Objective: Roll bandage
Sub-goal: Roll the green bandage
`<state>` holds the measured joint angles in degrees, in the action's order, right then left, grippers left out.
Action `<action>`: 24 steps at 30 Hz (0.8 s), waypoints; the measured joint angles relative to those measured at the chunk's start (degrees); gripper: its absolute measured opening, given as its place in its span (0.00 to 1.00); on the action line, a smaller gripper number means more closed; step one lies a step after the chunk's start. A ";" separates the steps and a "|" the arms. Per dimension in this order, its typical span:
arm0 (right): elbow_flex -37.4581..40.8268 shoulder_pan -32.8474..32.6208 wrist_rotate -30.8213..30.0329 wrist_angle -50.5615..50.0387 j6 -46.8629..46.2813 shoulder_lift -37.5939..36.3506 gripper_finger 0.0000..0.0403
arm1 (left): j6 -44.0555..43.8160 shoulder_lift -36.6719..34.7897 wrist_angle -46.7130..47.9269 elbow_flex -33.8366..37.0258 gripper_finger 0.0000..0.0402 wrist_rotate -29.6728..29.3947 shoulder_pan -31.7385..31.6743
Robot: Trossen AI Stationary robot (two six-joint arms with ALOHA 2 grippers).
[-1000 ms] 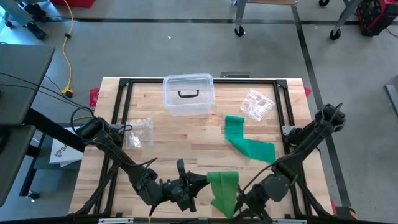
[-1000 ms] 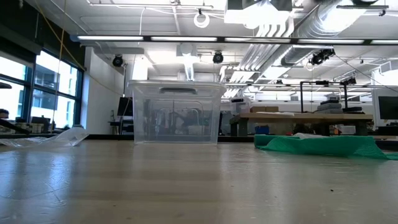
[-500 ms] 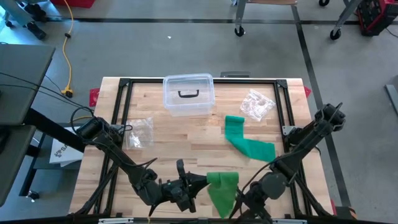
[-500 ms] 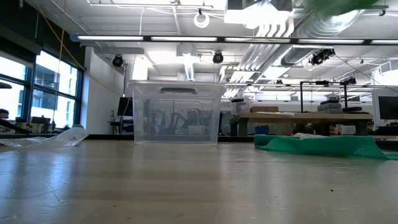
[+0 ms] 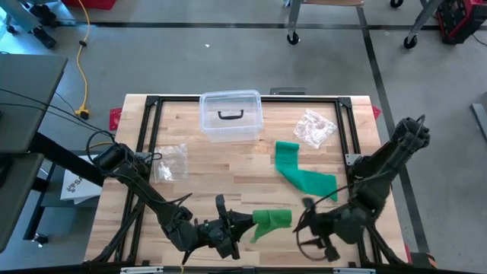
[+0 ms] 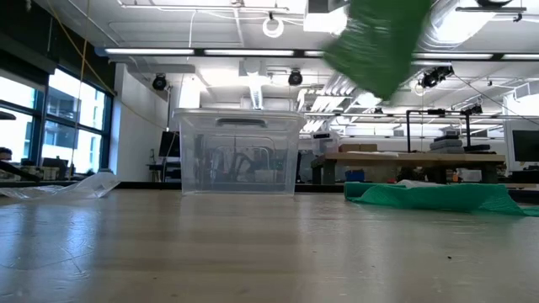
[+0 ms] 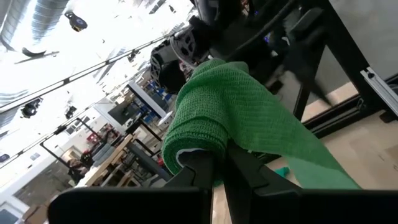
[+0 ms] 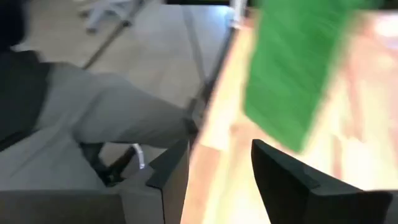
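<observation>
green knit bandage (image 7: 249, 118) clamped in left fingers (image 7: 193, 171); right fingers (image 8: 280, 177) apart.

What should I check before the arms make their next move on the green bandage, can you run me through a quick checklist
1. Left gripper clamped on the green bandage: ok, fingers shut on its rolled end.
2. Right gripper clear of the bandage: ok, fingers open with nothing between them.
3. Bandage off the table at the held end: ok, it hangs above the wood in the low view.
4. Free tail untwisted: cannot tell.
5. Second green bandage out of the way: ok, lying flat farther back.
6. Clear plastic box and plastic bags clear of the work: ok, all farther back.
</observation>
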<state>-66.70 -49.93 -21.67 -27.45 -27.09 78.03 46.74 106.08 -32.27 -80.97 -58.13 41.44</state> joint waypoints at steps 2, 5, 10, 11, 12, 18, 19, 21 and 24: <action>-0.02 -2.27 -5.29 -7.12 -3.30 -1.35 0.40 | 0.05 0.00 0.00 0.00 0.03 0.00 0.26; -0.02 -6.19 -15.92 -15.76 -5.70 -1.63 0.38 | 0.00 0.00 -0.07 0.00 0.03 0.02 0.36; 0.03 -11.06 -33.22 -15.53 -5.23 0.40 0.34 | -0.57 0.00 0.41 0.00 0.03 1.72 0.36; 0.03 -11.83 -36.04 -13.17 -3.84 0.82 0.34 | -0.74 0.00 0.42 0.00 0.03 2.28 0.36; 0.03 -12.49 -38.72 -10.44 -1.97 1.20 0.34 | -0.83 0.00 0.47 0.00 0.03 2.55 0.36; 0.03 -12.79 -47.09 9.35 10.89 4.41 0.33 | -1.12 0.00 0.56 0.00 0.03 3.76 0.36; 0.01 -12.32 -46.70 12.92 13.70 5.06 0.33 | -1.14 0.00 0.57 0.00 0.03 3.82 0.36; 0.01 -11.28 -43.32 19.48 20.53 6.38 0.33 | -1.25 0.00 0.59 0.00 0.03 3.82 0.34; 0.03 -10.11 -40.19 28.63 30.95 7.48 0.33 | -1.18 0.00 0.79 0.02 0.03 3.83 0.36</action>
<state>-66.67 -60.04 -61.86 1.18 3.85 85.51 45.56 106.08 -31.48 -80.95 -54.30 41.80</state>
